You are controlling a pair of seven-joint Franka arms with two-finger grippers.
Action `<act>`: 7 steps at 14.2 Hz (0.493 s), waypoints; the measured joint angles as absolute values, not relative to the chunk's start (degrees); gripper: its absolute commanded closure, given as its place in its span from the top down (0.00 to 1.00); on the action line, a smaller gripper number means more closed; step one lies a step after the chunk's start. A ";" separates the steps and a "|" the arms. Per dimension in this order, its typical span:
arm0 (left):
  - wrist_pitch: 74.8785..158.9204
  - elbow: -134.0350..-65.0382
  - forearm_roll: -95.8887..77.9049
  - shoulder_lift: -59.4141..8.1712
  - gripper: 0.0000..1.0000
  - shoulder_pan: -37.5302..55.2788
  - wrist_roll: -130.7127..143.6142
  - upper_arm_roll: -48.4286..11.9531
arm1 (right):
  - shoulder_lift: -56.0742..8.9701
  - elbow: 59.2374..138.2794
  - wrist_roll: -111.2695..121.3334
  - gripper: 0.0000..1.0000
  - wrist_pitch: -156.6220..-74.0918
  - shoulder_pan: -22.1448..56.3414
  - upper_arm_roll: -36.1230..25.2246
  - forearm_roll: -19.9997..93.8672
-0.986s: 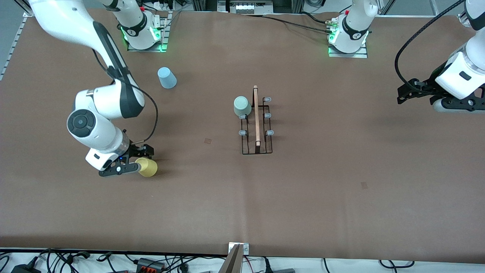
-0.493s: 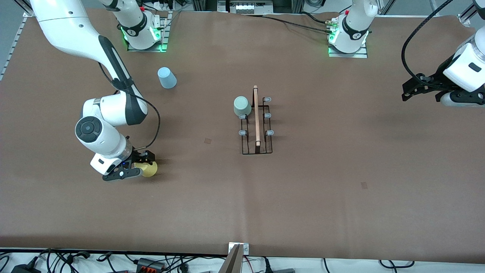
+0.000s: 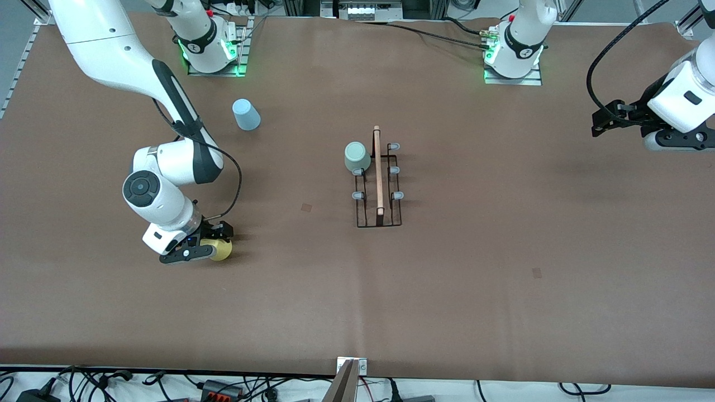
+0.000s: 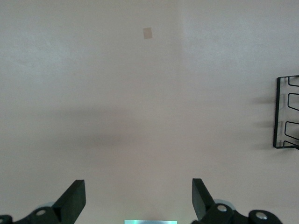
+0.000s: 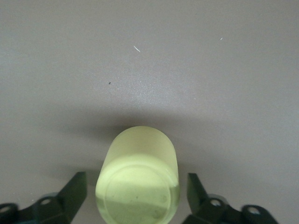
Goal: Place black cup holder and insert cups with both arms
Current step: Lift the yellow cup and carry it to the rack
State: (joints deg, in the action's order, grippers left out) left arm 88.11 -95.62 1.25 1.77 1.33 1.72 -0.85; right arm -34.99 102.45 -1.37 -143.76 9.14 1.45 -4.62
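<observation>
Progress on the yellow cup [image 3: 219, 250]: over the last second the right claw [image 3: 196, 250] has been sliding in on it, so the cup is now sitting between the spread fingers [image 5: 70, 196], not yet pinched; judging from this, the grasp is about to be made. The yellow cup is standing upside down on the tabletop [image 3: 503, 290], toward the right arm's end and nearer the front edge than the black cup holder [image 3: 379, 184]. The left claw [image 3: 600, 121] has been pulling back and is now hanging open and empty over the left arm's end of the tabletop, waiting. The holder is standing mid-tabletop, unmoved; the grey-green cup [image 3: 357, 157] is sitting upturned on one prong at its end toward the back edge; five prongs are remaining bare. The light blue cup [image 3: 246, 114] is resting near the back edge by the right arm's base, untouched.
</observation>
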 measured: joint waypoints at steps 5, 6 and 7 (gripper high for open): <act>89.69 -95.55 1.25 1.76 1.00 1.33 1.72 -0.86 | -33.43 102.13 -1.39 0.06 -142.06 9.42 1.52 -4.62; 89.79 -95.54 1.25 1.76 1.00 1.34 1.72 -0.89 | -31.87 101.86 -2.04 0.06 -139.11 9.85 1.58 -4.58; 89.80 -95.53 1.25 1.76 1.00 1.34 1.72 -0.89 | -29.67 101.54 -3.62 0.06 -135.55 10.55 1.68 -4.56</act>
State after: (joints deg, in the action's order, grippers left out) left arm 89.80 -95.53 1.25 1.76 1.34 1.72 -0.89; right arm -29.67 101.54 -3.62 -135.55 10.55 1.68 -4.56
